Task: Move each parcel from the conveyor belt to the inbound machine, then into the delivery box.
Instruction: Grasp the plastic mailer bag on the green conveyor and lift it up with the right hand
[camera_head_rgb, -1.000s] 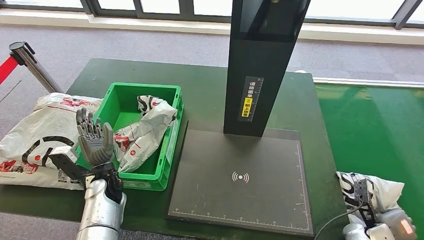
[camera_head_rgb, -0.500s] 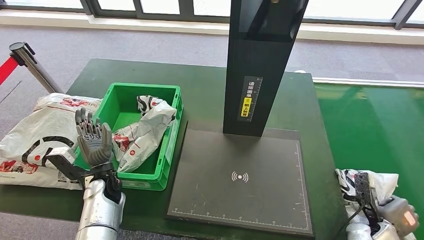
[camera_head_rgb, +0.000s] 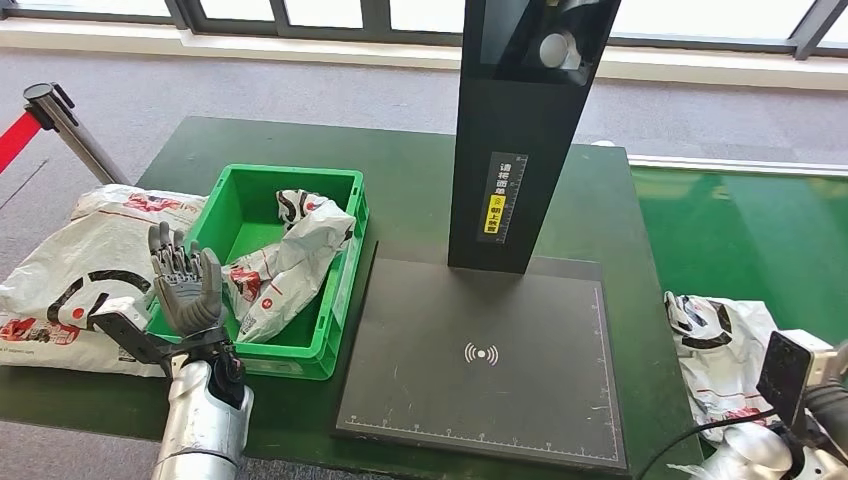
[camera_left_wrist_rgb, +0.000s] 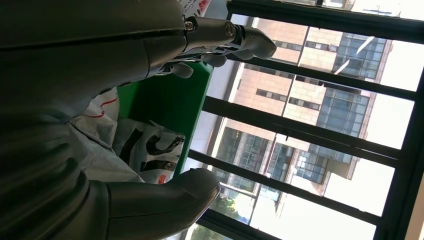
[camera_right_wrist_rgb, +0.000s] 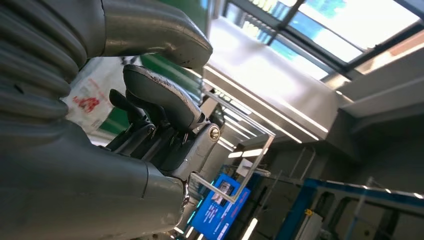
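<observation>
Right arm pulled back from the conveyor parcel (camera_head_rgb: 722, 350), right hand (camera_right_wrist_rgb: 155, 125) curled, apparently empty. Left hand (camera_head_rgb: 187, 285) spread, empty, beside delivery box (camera_head_rgb: 336, 290) left of inbound machine (camera_head_rgb: 480, 352). One parcel boxed (camera_head_rgb: 280, 270); conveyor parcel remains.

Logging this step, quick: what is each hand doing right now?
Left hand: open, fingers spread, holding nothing.
Right hand: fingers curled in, nothing visible in them; closed.

Left hand (camera_head_rgb: 187, 285) was raised upright, palm forward, fingers spread, empty; right hand (camera_right_wrist_rgb: 160, 125) had fingers curled in, empty.
</observation>
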